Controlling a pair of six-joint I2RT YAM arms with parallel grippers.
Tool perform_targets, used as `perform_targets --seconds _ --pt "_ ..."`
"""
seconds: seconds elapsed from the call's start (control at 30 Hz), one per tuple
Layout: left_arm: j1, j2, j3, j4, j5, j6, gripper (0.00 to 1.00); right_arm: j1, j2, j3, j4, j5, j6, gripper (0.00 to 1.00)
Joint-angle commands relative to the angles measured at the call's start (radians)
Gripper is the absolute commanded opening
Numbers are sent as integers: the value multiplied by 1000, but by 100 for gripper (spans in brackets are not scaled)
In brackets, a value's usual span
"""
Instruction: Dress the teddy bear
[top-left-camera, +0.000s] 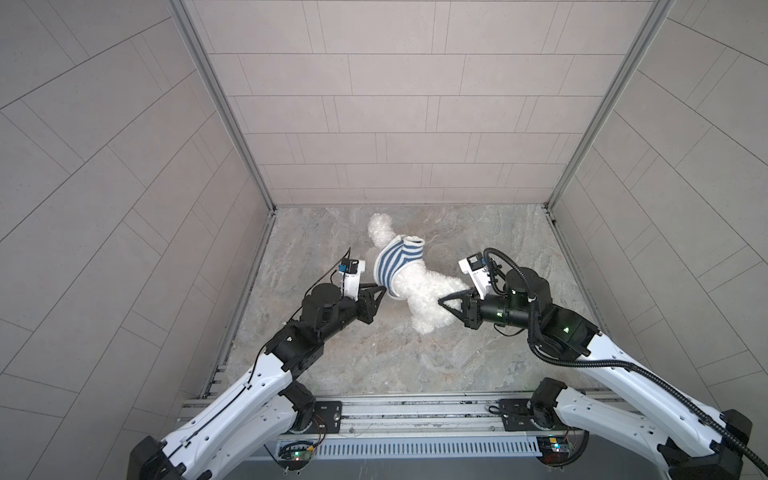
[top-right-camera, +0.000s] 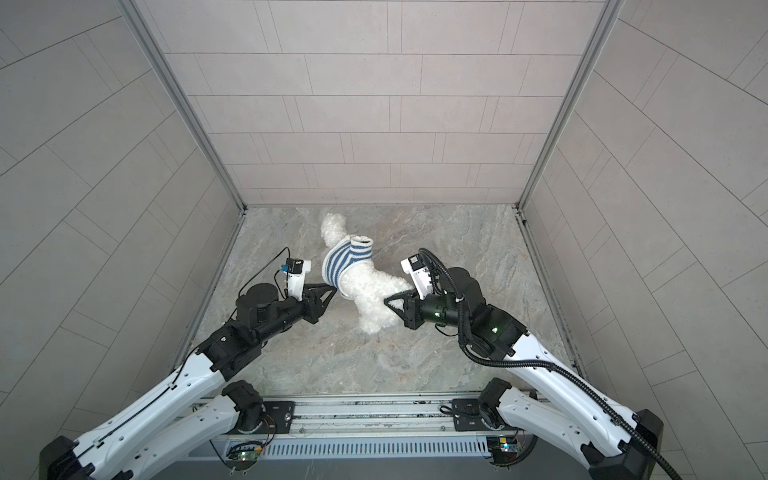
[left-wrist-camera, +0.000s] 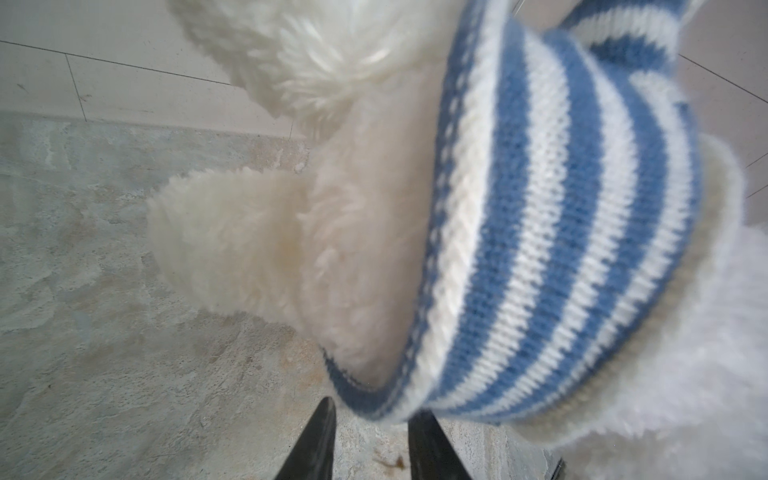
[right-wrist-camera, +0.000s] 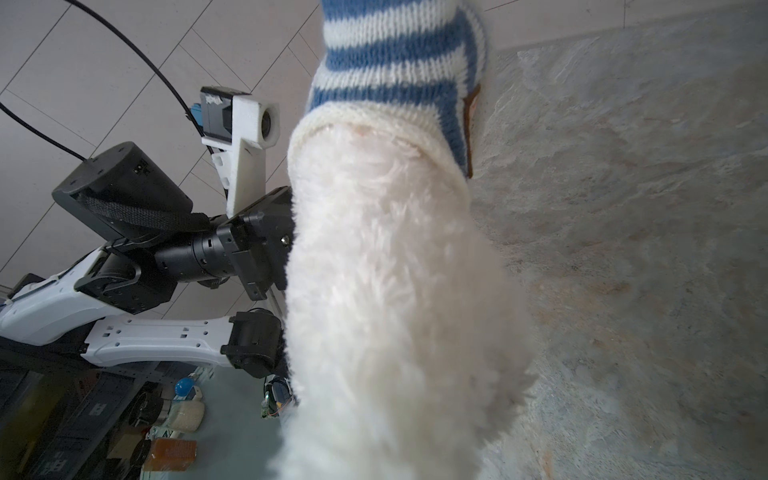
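White teddy bear (top-left-camera: 419, 297) in striped shirt (top-left-camera: 390, 259) (hem ahead); left end effector (top-left-camera: 382, 288) part-open, right end effector (top-left-camera: 442, 300) pinching fur.

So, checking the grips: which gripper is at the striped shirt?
The left gripper: its parted tips sit at the striped shirt's hem, whereas the right gripper is pinched on the teddy bear's bare fur.

Grey-veined marbled stone tabletop (top-left-camera: 374, 361)
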Motion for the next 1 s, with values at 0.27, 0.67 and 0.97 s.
perform_targets --seconds 0.27,0.67,0.97 --pt "-2 -6 44 14 -101 76 26 -2 -21 18 68 -32 2 0" --pt "-2 -19 52 48 -32 142 12 -3 -19 25 60 -31 -4 0" --pt "1 -23 75 -23 -163 124 0 -4 -27 33 44 -31 -13 0"
